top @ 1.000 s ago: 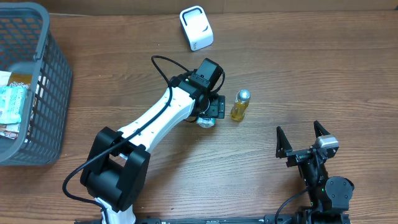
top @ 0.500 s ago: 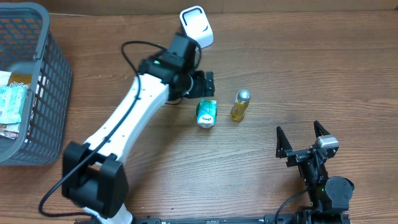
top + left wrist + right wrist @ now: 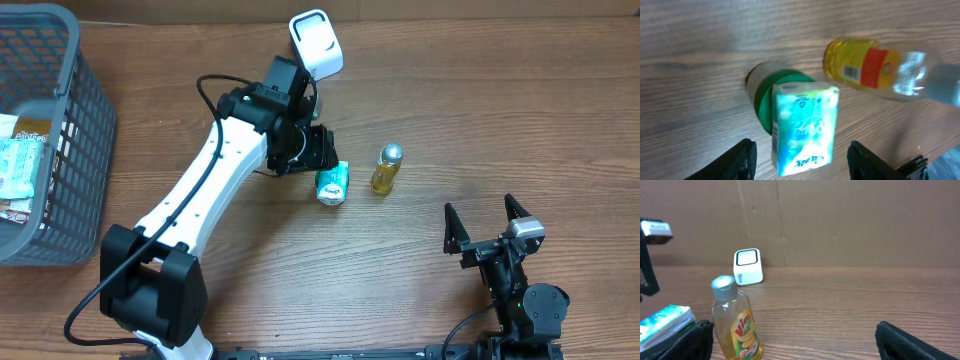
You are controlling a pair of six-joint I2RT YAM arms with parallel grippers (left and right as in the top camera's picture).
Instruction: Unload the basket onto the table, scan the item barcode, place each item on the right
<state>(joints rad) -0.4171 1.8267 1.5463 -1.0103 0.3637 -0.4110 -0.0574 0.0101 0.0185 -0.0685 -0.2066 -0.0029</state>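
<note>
A teal and white packet on a green-lidded base [image 3: 332, 184] lies on the wooden table. My left gripper [image 3: 322, 156] hovers just above and to its left. In the left wrist view the packet [image 3: 802, 127] sits between the two black fingers [image 3: 740, 160] with a gap on each side, so the left gripper [image 3: 802, 165] is open and holds nothing. A yellow Vim bottle [image 3: 386, 168] stands to the right of the packet. The white scanner [image 3: 316, 45] sits at the back. My right gripper [image 3: 487, 228] rests open near the front right edge, empty.
A grey plastic basket [image 3: 75, 120] with several packets inside stands at the far left. In the right wrist view the bottle [image 3: 736, 320], the packet [image 3: 665, 322] and the scanner [image 3: 748, 266] stand before a cardboard wall.
My left arm drew back from over the packet toward the scanner and rose, with its jaws narrower. The packet and the right arm have not moved.
</note>
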